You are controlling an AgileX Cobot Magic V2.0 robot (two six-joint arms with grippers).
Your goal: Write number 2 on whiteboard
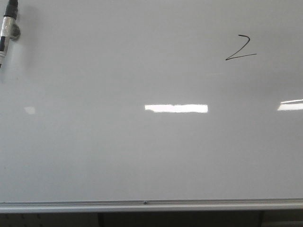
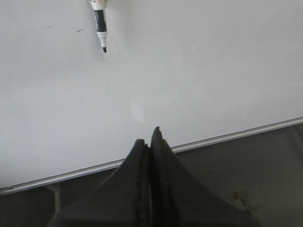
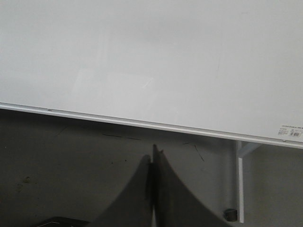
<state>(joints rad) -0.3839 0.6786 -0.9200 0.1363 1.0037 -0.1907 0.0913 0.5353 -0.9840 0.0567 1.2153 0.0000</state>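
Observation:
The whiteboard (image 1: pixel 142 156) fills the front view, glossy and pale grey, with a silver frame along its near edge. A small black angular number 2 (image 1: pixel 240 48) is drawn at the upper right of the board. A black and white marker (image 1: pixel 7 29) lies at the board's upper left; it also shows in the left wrist view (image 2: pixel 100 26), tip uncapped. My left gripper (image 2: pixel 150 135) is shut and empty, over the board's near edge. My right gripper (image 3: pixel 155 150) is shut and empty, over the dark floor just off the board (image 3: pixel 151 61).
The board's silver frame (image 1: pixel 151 205) runs along the front. A white support leg (image 3: pixel 241 179) with a caster stands below the board at the right. Bright light reflections lie on the board's middle.

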